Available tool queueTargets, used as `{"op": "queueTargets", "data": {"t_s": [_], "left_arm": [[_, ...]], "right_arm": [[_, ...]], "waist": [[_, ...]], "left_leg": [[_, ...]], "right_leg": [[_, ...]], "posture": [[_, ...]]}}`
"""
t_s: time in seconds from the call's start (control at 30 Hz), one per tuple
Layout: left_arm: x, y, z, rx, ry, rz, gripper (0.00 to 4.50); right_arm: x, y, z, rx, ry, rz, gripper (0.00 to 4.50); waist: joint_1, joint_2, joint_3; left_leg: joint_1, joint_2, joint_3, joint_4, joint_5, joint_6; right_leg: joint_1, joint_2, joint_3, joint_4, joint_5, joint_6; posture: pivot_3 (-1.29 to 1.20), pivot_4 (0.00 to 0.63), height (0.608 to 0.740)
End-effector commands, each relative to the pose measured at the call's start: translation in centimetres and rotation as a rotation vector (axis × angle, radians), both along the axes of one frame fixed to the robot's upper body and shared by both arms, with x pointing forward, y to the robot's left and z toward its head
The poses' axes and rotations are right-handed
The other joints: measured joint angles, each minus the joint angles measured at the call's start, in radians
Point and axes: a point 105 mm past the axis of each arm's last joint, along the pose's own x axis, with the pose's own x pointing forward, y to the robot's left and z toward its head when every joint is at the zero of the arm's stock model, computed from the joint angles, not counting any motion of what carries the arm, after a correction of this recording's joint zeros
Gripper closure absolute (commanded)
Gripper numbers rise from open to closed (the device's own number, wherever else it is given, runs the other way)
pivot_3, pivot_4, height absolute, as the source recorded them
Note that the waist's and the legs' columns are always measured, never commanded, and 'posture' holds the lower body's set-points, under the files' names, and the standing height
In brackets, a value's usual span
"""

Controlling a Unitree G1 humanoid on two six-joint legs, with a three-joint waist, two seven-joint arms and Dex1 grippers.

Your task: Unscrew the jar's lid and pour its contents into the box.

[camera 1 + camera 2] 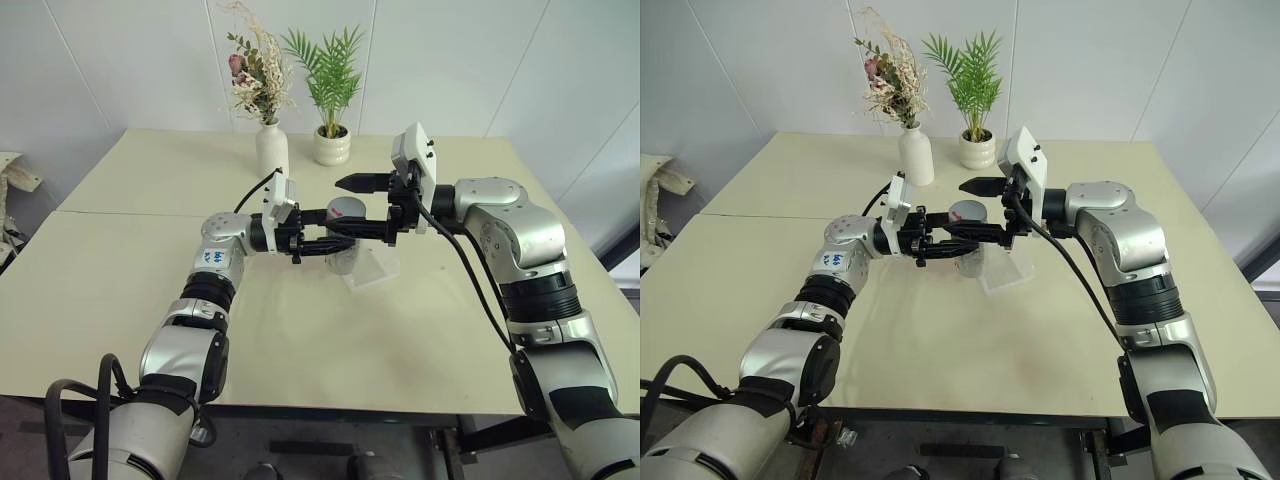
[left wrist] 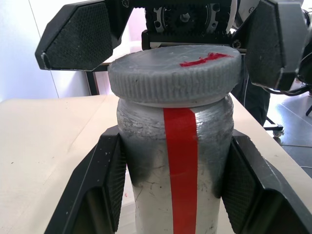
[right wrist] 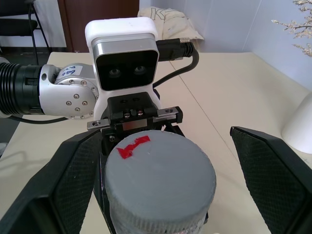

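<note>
Left wrist view: the jar (image 2: 180, 180), clear-walled with a red vertical stripe down its side, is seen clamped at its body between the two black jaws of the left gripper (image 2: 173, 187), whose pads press against both sides of the glass. The lid (image 2: 175, 73), a grey ribbed cap marked with a red smear, is seated on the jar's neck. Around the lid, the right gripper (image 2: 165, 44) is held with its jaws spread wide, one pad standing off each side of the cap without touching it.

From the head cameras, the jar is shown raised above the counter (image 1: 120, 290), gripped from the robot's left, while the right gripper reaches in from the opposite side at the level of the lid. The box (image 1: 375, 268), a shallow tray of clear plastic, is set on the counter just below and slightly to the right of the jar. The contents cannot be made out through the jar's wall.

At the far edge of the counter, a white vase (image 1: 271, 150) of dried flowers and a white plant pot (image 1: 332, 146) with a green palm are placed side by side, well apart from the grippers.
</note>
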Motion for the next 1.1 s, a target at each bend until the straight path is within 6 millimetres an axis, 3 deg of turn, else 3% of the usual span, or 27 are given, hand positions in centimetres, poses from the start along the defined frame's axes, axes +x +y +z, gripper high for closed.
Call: {"op": "queueTargets", "data": {"t_s": [0.03, 0.27, 0.47, 0.87, 1.1], "left_arm": [[0.0, -0.1, 1.2, -0.008, -0.047, -0.002, 2.25], [0.0, 0.0, 1.2, -0.007, -0.047, 0.001, 2.25], [0.0, 0.0, 1.1, -0.007, -0.045, 0.001, 2.25], [0.0, 0.1, 0.6, 0.0, -0.037, 0.001, 2.25], [0.1, 0.4, 0.8, -0.009, -0.042, 0.013, 2.25]], "right_arm": [[-0.8, 0.2, 1.5, 0.027, -0.051, 0.027, 0.1], [-0.8, 0.2, 1.4, 0.018, -0.041, 0.031, 0.1], [-0.8, 0.1, 1.5, 0.018, -0.039, 0.029, 1.92], [-0.6, -0.2, 2.0, 0.017, -0.048, 0.019, 1.97], [0.4, -2.4, 3.6, 0.041, -0.094, -0.074, 1.97]], "waist": [[0.0, 0.0, 0.0], [0.0, 0.0, 0.0], [0.0, 0.0, 0.0], [0.0, 0.0, 0.0], [0.003, 0.0, 0.0]], "left_leg": [[0.0, 0.0, 0.0, 0.0, 0.0, 0.0], [0.0, 0.0, 0.0, 0.0, 0.0, 0.0], [0.0, 0.0, 0.0, 0.0, 0.0, 0.0], [0.0, 0.0, 0.0, 0.0, 0.0, 0.0], [0.0, 0.0, 0.0, 0.0, 0.0, 0.0]], "right_leg": [[0.0, 0.0, 0.0, 0.0, 0.0, 0.0], [0.0, 0.0, 0.0, 0.0, 0.0, 0.0], [0.0, 0.0, 0.0, 0.0, 0.0, 0.0], [0.0, 0.0, 0.0, 0.0, 0.0, 0.0], [0.0, 0.0, 0.0, 0.0, 0.0, 0.0]], "posture": [[0.0, 0.15, 0.74], [0.0, 0.15, 0.74], [0.0, 0.15, 0.74], [0.0, 0.15, 0.74], [0.0, 0.15, 0.74]]}}
